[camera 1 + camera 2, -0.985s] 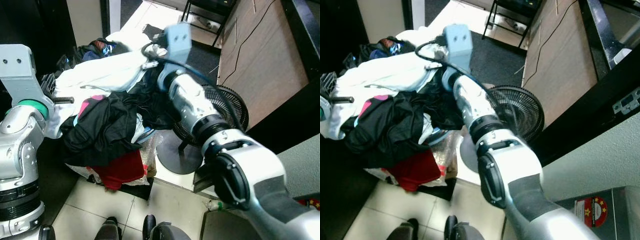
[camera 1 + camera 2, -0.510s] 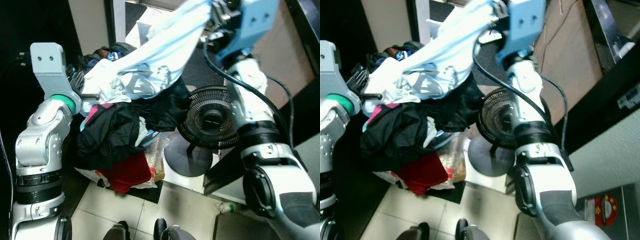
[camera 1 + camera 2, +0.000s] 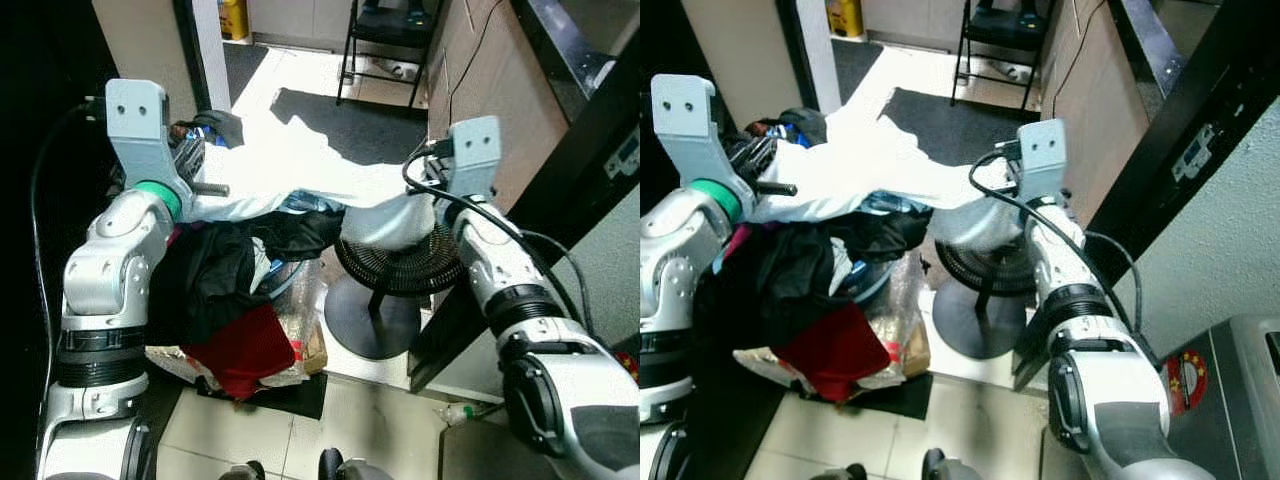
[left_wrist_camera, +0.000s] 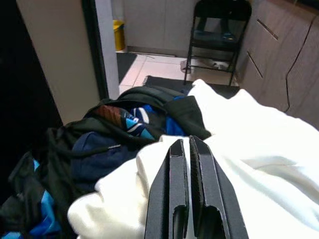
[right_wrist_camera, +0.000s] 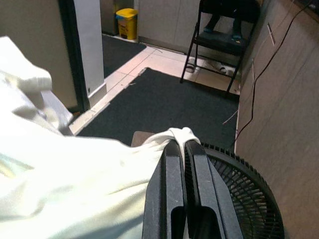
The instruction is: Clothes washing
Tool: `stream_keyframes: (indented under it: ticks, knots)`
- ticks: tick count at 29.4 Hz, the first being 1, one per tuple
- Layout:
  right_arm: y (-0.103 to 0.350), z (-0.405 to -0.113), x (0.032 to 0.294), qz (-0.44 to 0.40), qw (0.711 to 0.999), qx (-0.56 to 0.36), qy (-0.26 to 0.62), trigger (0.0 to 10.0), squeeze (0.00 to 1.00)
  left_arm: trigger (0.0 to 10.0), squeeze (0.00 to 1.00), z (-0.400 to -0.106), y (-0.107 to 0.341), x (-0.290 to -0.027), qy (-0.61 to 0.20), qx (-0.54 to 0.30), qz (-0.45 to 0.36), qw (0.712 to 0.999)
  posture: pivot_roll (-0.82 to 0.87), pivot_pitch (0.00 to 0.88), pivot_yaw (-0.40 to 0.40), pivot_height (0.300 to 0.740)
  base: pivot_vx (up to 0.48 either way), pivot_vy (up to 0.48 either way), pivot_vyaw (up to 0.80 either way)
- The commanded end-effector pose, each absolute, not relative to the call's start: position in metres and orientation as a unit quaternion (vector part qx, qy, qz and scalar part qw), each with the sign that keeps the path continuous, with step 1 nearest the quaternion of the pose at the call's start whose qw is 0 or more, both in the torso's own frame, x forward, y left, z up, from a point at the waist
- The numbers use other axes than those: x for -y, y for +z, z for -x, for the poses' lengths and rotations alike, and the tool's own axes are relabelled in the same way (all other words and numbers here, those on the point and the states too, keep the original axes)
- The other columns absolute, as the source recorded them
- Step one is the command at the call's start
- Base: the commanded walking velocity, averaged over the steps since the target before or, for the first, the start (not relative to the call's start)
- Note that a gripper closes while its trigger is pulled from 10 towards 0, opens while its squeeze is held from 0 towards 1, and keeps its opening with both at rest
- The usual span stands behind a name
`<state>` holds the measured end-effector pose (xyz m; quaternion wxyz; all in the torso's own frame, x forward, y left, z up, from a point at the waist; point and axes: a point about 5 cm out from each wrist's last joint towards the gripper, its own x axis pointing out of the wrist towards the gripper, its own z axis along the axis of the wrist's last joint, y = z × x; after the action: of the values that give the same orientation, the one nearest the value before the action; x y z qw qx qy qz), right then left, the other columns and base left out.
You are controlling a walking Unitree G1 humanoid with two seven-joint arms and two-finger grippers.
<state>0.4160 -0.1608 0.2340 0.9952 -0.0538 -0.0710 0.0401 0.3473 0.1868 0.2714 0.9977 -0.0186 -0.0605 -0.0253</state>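
Sorting laundry is the step in hand as far as I can tell, pulling one piece off the heap before it goes anywhere near a washer. Biggest thing here is the pile of clothes [image 3: 225, 300], mid-left of the head view, dark stuff on top and a red piece at the bottom, sitting on the tiled floor [image 3: 350, 420]. Stretched across the middle of the frame is the white garment [image 3: 300, 185], running from the pile over to the right, where it drapes onto a black floor fan [image 3: 395, 270]. The right gripper [image 5: 179, 144] has its fingers pinched tight on a bunched fold of the white garment, right above the fan grille. The left gripper [image 4: 188, 144] rests on the same white garment at the pile end, fingers pressed together, though I can't tell if any cloth is actually caught between them. Next move probably needs lifting the garment clear so it doesn't snag on the fan or drag the dark clothes along.
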Motion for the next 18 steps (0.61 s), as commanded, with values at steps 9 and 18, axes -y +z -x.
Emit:
stream_keyframes:
  ticks: [9,18]
  knots:
    - [0.259,-0.419,0.129,0.137,0.979,0.105,0.106,10.0,1.00,10.0,0.00,-0.343,0.264,-0.192,-0.015,0.054,0.017,0.998,0.05,0.079,0.024,0.740,0.000,0.000,0.00]
    - [0.258,-0.418,0.100,0.060,0.970,0.072,0.224,10.0,1.00,10.0,0.00,-0.340,0.263,-0.195,-0.008,0.054,0.016,0.998,0.06,0.084,0.012,0.740,0.000,0.000,0.00]
